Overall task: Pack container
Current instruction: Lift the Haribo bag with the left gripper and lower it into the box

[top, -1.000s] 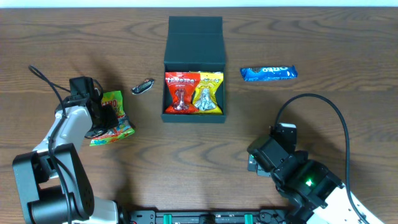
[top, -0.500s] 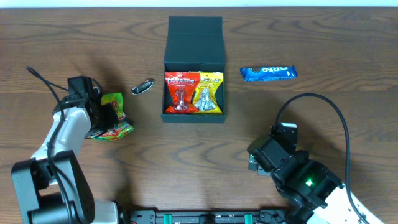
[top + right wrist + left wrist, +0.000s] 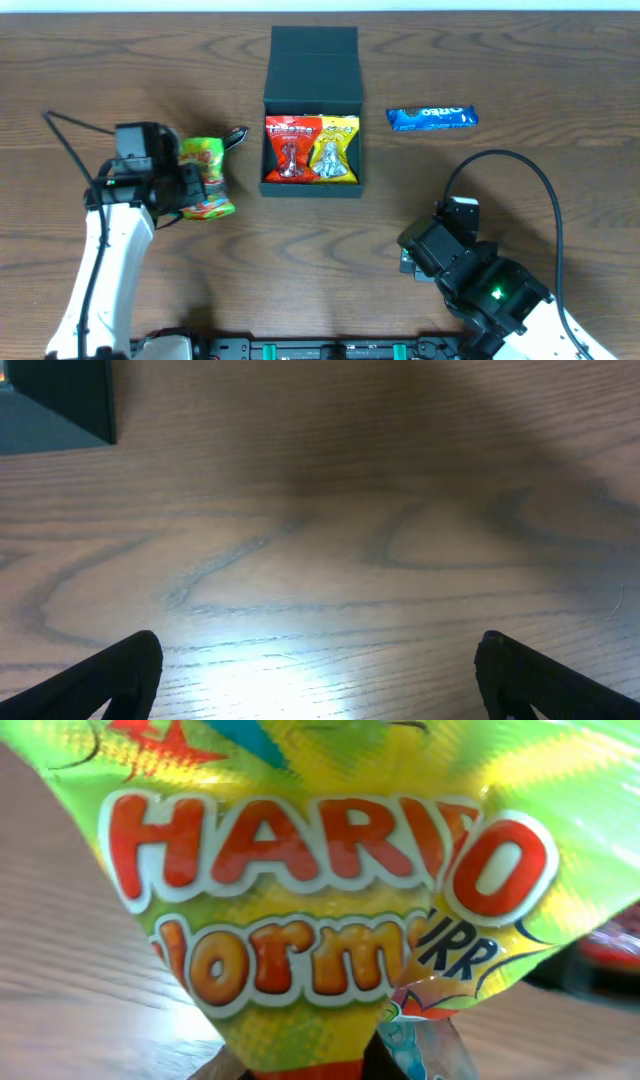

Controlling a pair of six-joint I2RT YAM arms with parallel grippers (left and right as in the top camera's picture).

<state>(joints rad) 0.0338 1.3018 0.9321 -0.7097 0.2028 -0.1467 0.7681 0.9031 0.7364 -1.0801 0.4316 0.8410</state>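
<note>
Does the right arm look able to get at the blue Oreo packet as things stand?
Likely yes. The right gripper is open and empty; the Oreo packet lies alone, right of the container, with nothing between them. The left gripper holds its Haribo bag elsewhere.

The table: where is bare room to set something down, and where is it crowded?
Bare wood lies in front of the container, between the left gripper and the right gripper, and right of the blue packet. Crowded: the container's left side, where the Haribo bag is held, and its full inside.
</note>
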